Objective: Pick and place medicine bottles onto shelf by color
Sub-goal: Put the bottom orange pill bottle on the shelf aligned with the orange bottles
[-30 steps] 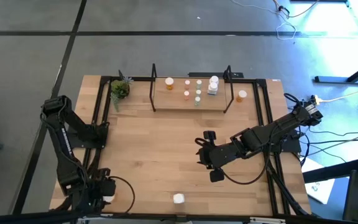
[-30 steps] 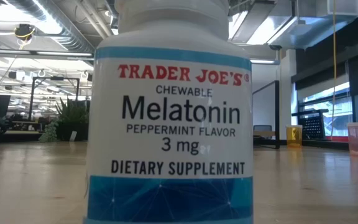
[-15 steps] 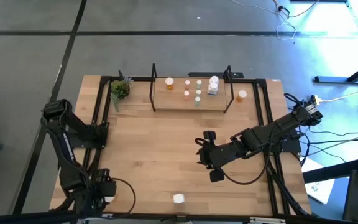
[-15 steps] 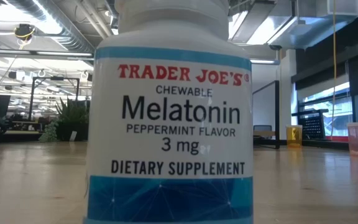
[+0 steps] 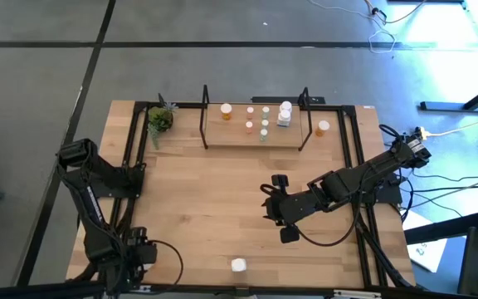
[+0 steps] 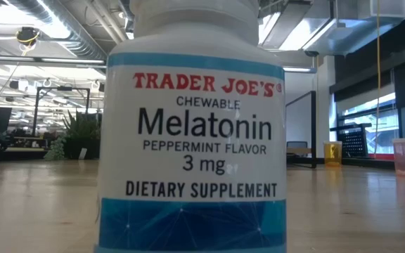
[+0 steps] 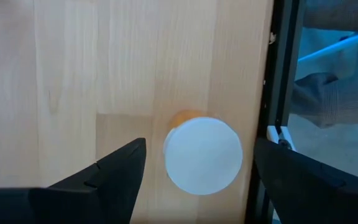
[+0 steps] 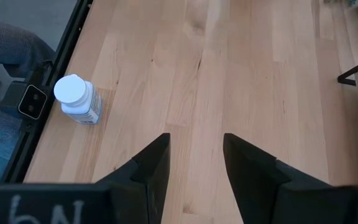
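An orange medicine bottle with a white cap (image 7: 204,155) stands upright by the table's near left corner. My left gripper (image 7: 200,144) hangs above it, pointing down and open, one finger on each side of the cap with a gap on both sides. In the high view my left gripper (image 5: 138,256) hides this bottle. A white melatonin bottle (image 5: 238,265) stands at the near edge and fills the low view (image 6: 192,140). My right gripper (image 5: 274,208) is open and empty over mid-table, pointing at bare wood, with the white bottle (image 8: 78,98) off to one side. The shelf (image 5: 256,137) at the far side carries orange, pale green and white bottles.
One orange bottle (image 5: 323,127) stands on the table just right of the shelf. A small potted plant (image 5: 159,119) stands left of it. A black frame rail (image 7: 278,74) runs along the table's edge beside the left gripper. Bare wood lies between the shelf and the grippers.
My left arm has folded a little toward the table's near edge. Its gripper has come over the white cap at the near left corner, which showed beside it a second ago and is now hidden in the high view.
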Robot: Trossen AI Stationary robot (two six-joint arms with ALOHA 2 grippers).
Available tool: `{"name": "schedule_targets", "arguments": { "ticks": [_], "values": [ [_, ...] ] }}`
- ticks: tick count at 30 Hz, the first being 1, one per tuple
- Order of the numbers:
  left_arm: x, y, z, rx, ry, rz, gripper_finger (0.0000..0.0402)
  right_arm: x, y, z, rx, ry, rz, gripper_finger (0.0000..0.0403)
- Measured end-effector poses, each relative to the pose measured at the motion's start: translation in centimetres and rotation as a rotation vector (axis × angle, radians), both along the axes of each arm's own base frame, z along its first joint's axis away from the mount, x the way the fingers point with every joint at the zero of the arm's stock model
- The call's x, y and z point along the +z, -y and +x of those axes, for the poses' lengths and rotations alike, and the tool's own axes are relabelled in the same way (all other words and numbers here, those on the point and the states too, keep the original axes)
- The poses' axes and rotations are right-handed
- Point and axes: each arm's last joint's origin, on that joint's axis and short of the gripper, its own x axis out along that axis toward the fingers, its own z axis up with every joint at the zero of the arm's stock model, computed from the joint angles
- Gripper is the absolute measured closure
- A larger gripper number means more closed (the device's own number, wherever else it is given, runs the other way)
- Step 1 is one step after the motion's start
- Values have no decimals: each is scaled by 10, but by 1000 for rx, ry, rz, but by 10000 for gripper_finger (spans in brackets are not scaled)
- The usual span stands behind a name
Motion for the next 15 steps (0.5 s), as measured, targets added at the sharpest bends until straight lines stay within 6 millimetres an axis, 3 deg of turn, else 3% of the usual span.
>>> {"name": "schedule_targets", "arguments": {
  "ticks": [15],
  "values": [
    [1, 3, 1, 20, 10, -36, 110, 0, 0, 0, 0, 0, 0, 251]
  ]
}}
